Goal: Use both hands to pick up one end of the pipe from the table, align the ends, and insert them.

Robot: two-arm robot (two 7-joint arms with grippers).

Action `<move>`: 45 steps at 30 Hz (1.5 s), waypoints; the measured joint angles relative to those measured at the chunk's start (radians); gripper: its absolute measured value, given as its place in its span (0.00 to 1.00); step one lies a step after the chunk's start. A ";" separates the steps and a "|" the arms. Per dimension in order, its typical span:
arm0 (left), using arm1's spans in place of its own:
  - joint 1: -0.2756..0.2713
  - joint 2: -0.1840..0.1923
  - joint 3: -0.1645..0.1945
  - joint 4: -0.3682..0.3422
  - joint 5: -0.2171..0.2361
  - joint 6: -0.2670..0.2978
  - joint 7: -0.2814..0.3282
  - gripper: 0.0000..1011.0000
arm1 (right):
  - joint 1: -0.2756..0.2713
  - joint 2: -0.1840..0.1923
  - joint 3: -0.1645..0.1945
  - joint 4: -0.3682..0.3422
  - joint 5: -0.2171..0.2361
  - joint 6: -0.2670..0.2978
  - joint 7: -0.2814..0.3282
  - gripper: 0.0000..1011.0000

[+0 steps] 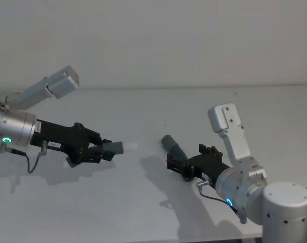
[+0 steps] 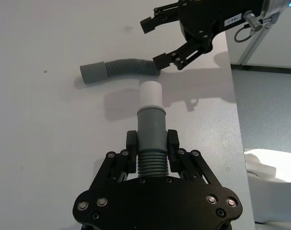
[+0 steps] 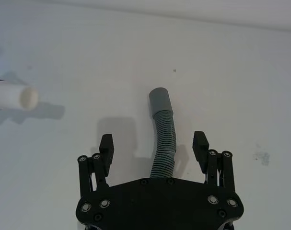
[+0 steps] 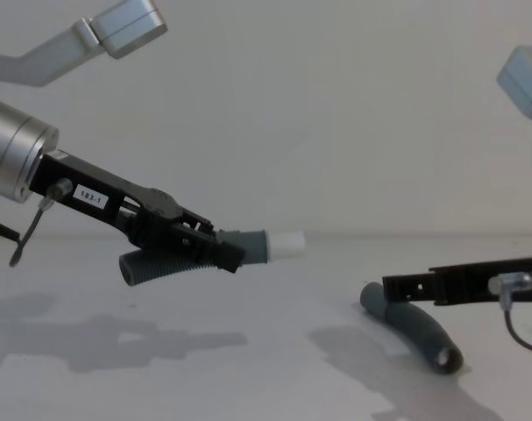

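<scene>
Your left gripper (image 2: 151, 146) is clamped on the white-tipped hose piece (image 2: 151, 124), held clear above the table (image 1: 143, 109). Your right gripper (image 3: 153, 143) is spread wide astride the cuffed piece (image 3: 162, 115), which lies on the table. Bare white surface lies open between the pieces.

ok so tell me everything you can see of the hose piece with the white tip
The hose piece is dark grey, ribbed, plastic-looking, with a smooth grey cuff ending in a narrow white tip. The left end effector is shut on the rear of the cuff, where it meets the ribs, holding it off the table, nearly level, tip towards the robot's right. Its ribbed tail sticks out behind the fingers. The tip touches nothing.
</scene>
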 joint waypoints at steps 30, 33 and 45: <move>0.000 0.000 0.000 0.000 0.000 0.000 0.000 0.33 | 0.138 -0.012 -0.026 0.170 -0.035 0.067 0.044 0.99; 0.000 0.000 0.000 0.000 0.000 0.000 0.000 0.33 | 0.148 -0.013 -0.027 0.181 -0.036 0.074 0.050 0.99; 0.000 0.000 0.000 0.000 0.000 0.000 0.000 0.33 | 0.173 -0.031 -0.018 0.219 -0.036 0.109 0.059 0.99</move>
